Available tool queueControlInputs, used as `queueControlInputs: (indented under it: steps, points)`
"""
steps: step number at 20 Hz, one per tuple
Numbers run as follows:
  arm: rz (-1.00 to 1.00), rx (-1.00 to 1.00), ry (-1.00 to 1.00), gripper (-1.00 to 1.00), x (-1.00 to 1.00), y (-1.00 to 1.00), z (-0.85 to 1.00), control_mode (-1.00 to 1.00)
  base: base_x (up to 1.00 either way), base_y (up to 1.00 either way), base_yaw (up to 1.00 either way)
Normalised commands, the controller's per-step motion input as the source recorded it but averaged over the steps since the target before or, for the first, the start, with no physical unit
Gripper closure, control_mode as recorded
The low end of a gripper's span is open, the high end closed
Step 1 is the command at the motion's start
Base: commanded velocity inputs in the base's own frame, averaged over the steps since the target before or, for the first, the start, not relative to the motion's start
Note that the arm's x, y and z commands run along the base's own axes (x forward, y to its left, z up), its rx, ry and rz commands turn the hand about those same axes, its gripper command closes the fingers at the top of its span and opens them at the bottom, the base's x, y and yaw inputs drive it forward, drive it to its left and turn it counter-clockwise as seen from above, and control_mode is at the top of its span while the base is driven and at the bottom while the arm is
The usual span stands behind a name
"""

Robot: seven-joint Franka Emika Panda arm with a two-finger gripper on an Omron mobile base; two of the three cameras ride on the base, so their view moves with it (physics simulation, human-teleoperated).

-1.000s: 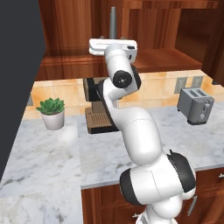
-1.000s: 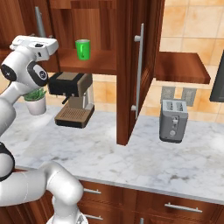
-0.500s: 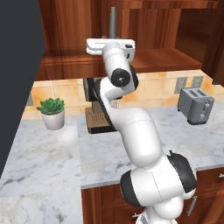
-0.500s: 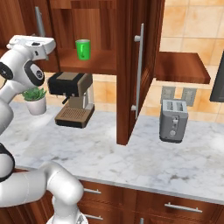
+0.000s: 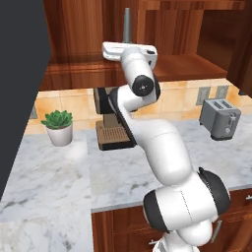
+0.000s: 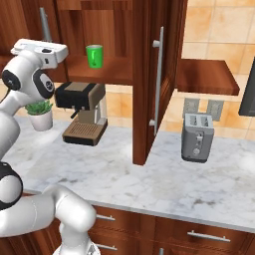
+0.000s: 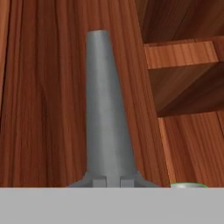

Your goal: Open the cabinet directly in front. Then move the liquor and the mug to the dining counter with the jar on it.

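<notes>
We see our gripper [image 7: 113, 181] pinching the grey bar handle [image 7: 105, 109] of the cabinet's [image 6: 30, 30] left door, upper left of the right base view; the mug [image 6: 94, 55] stands on its open shelf.

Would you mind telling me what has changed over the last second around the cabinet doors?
The gripper has closed on the left door's grey bar handle; the hand itself barely shifted. The left door has not swung yet. The right door stays open, and the green mug on the shelf, the coffee machine, potted plant and toaster are unmoved.
</notes>
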Motion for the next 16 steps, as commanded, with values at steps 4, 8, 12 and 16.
queueControlInputs:
  steps: [4, 8, 12, 16]
  points:
    - [0.02, 0.0, 0.0, 1.0, -0.13, 0.0, -0.01, -1.0, 0.0, 0.0, 0.0]
    - [0.0, 0.0, -0.02, 1.0, -0.28, 0.16, 0.05, -1.0, 0.0, 0.0, 0.0]
    - [0.01, 0.01, 0.0, 1.0, -0.25, 0.36, 0.06, -1.0, 0.0, 0.0, 0.0]
    - [0.03, 0.04, 0.01, 1.0, -0.31, 0.48, 0.0, -1.0, 0.0, 0.0, 0.0]
